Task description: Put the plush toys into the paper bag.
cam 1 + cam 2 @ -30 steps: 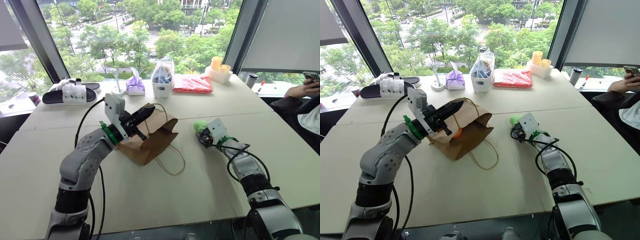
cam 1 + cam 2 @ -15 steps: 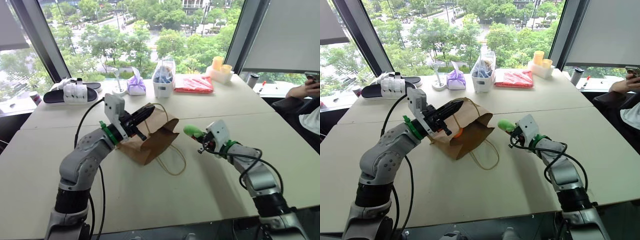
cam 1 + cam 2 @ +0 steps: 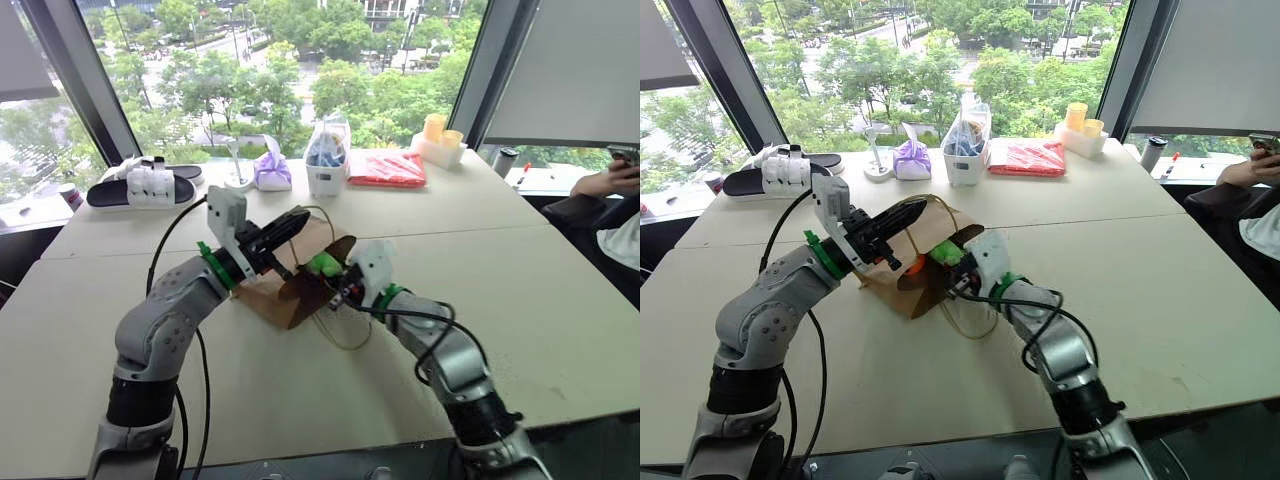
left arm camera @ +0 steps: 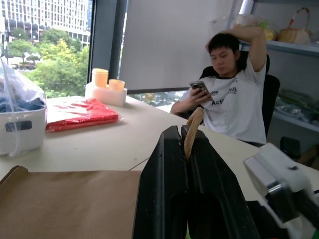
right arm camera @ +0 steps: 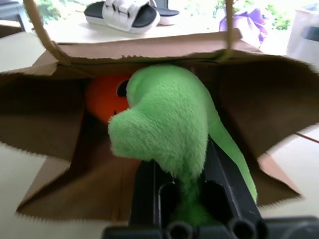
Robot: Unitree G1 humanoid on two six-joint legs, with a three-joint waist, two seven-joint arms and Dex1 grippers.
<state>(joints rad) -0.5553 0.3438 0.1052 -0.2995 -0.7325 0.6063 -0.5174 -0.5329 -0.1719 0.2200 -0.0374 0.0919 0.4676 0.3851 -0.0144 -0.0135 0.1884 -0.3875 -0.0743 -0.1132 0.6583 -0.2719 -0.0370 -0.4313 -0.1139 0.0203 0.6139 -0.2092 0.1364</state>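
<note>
The brown paper bag (image 3: 272, 300) lies on its side on the table with its mouth facing right. My left gripper (image 3: 298, 218) is shut on the bag's upper cord handle and holds the mouth up. My right gripper (image 3: 335, 283) is shut on the lime green plush toy (image 5: 164, 124), which sits right at the bag's mouth (image 3: 945, 252). The orange plush toy (image 5: 102, 102) lies deep inside the bag, behind the green one.
The bag's loose cord handle (image 3: 345, 330) lies on the table under my right wrist. Along the far edge stand sandals (image 3: 140, 185), a purple cloth bundle (image 3: 270, 172), a white bin (image 3: 325, 170), a red packet (image 3: 385, 168) and yellow cups (image 3: 438, 135). A person (image 4: 232, 99) sits at the right.
My right gripper has carried the green toy leftward from the table's right side to the bag's mouth. The left gripper has kept still on the bag.
</note>
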